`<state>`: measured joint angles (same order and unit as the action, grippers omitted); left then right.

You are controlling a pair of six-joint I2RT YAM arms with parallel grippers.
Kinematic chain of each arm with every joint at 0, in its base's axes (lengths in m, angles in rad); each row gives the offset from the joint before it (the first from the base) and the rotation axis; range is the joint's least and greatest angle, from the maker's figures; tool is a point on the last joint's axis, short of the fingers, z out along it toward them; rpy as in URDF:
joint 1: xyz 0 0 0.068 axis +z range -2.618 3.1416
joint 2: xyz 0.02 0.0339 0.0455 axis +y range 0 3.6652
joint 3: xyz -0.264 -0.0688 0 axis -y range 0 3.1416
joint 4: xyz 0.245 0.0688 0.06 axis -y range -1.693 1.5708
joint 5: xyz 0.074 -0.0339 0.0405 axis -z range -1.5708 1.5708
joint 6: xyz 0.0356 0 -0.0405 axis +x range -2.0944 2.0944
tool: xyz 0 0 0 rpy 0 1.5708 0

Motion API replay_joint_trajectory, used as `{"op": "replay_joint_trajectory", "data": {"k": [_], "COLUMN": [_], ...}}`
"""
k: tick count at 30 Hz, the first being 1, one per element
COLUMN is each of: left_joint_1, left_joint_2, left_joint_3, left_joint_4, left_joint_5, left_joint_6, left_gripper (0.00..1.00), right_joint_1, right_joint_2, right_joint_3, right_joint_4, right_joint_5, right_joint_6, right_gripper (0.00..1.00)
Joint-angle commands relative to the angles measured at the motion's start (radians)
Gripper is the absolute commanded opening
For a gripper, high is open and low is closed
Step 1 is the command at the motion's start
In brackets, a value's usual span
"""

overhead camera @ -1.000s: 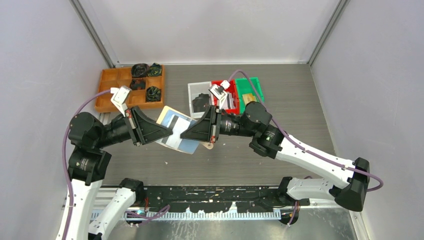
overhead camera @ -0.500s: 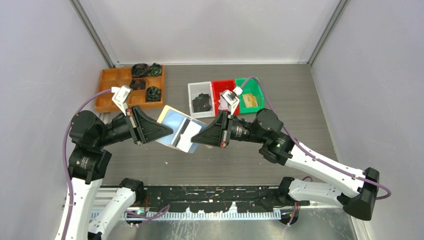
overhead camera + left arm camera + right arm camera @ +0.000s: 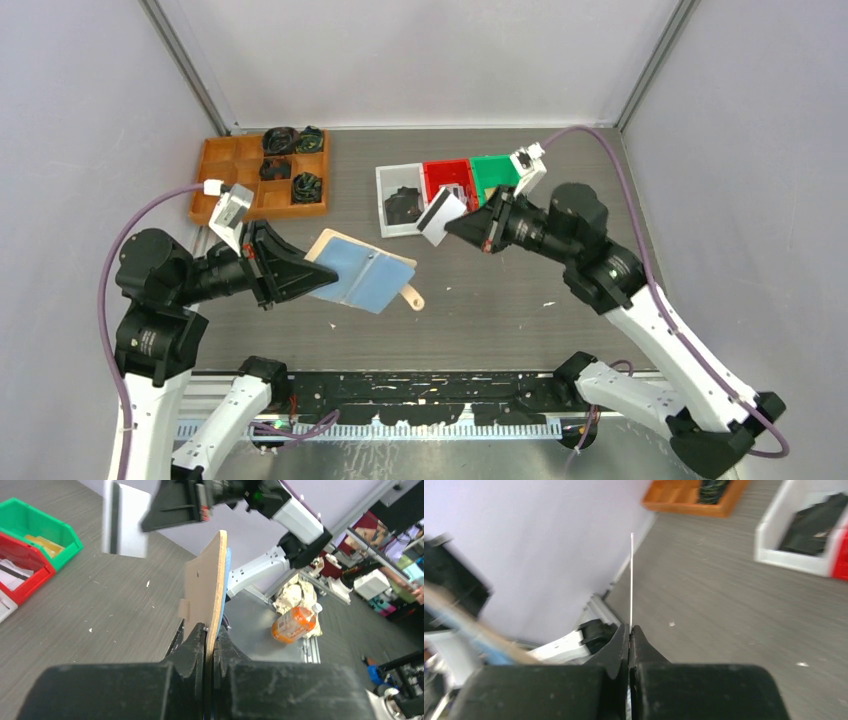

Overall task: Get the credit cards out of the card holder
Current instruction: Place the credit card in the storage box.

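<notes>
Credit card (image 3: pixel 440 214) clamped edge-on between right jaws

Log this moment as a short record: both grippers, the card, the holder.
left gripper: shut on the card holder, held in the air
right gripper: shut on a white card with a black stripe
card and holder: apart, card fully out
holder: open, blue inside up, tab strap at its right edge
card location: in the air by the white bin
cards left in holder: none visible from above

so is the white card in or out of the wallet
Out: the right pincer holds the white card in the air, apart from the wallet in the left pincer.
</notes>
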<state>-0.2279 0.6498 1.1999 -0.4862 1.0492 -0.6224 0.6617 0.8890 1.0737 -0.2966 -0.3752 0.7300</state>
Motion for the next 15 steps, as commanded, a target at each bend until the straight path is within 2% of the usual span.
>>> {"op": "replay_joint_trajectory", "data": {"k": [1, 5, 10, 13, 15], "left_joint_1": [0.002, 0.002, 0.002, 0.002, 0.002], "left_joint_2": [-0.010, -0.026, -0.082, -0.112, -0.130], "left_joint_3": [0.061, 0.084, 0.073, 0.056, 0.047], "left_joint_4": [-0.054, -0.139, -0.166, -0.169, -0.194], "left_joint_5": [0.091, 0.118, 0.164, 0.144, 0.125], "left_joint_6": [0.171, 0.325, 0.507, 0.627, 0.763], "left_gripper": [0.00, 0.00, 0.00, 0.00, 0.00], "right_joint_1": [-0.075, -0.177, -0.290, -0.311, -0.316], "right_joint_2": [0.178, 0.355, 0.548, 0.675, 0.763], "right_joint_3": [0.127, 0.194, 0.272, 0.368, 0.446], "right_joint_4": [-0.230, -0.251, -0.226, -0.268, -0.312], "right_joint_5": [0.149, 0.196, 0.189, 0.205, 0.195], "right_joint_6": [-0.218, -0.304, -0.358, -0.410, -0.441], "right_gripper": [0.00, 0.00, 0.01, 0.01, 0.01]}}
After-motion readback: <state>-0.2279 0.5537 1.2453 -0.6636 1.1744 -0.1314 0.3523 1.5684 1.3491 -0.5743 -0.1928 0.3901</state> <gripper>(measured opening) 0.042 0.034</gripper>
